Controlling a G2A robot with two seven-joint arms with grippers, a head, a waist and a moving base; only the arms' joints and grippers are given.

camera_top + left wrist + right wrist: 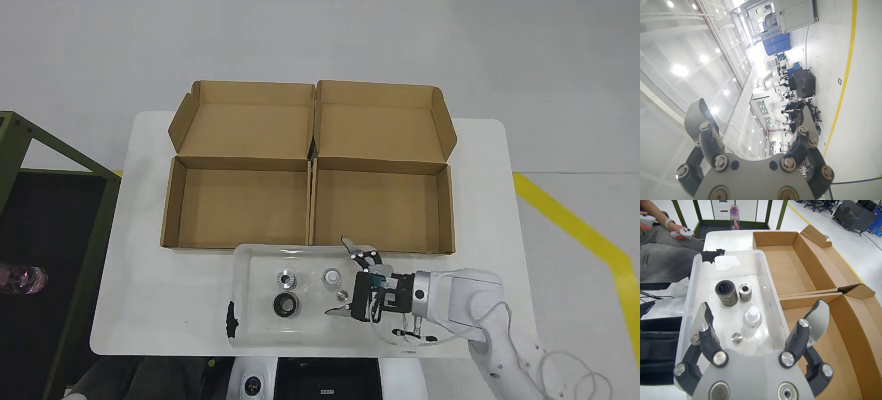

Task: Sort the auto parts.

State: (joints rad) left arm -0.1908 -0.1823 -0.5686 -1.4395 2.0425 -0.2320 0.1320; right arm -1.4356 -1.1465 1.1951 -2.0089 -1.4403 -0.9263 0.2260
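The right gripper (345,280) hangs wide open over the bin (240,262) at the near edge of the table (140,300); boxes (240,205) lie just beyond its far rim. The left gripper (751,106), jaws wide, points out across the room. From the right wrist, bearing (726,292) and sleeve (745,292) stand mid-bin, just beside each other: likely heavy, stiff, slick steel, best pinched across their round walls, though the gap between looks tight.
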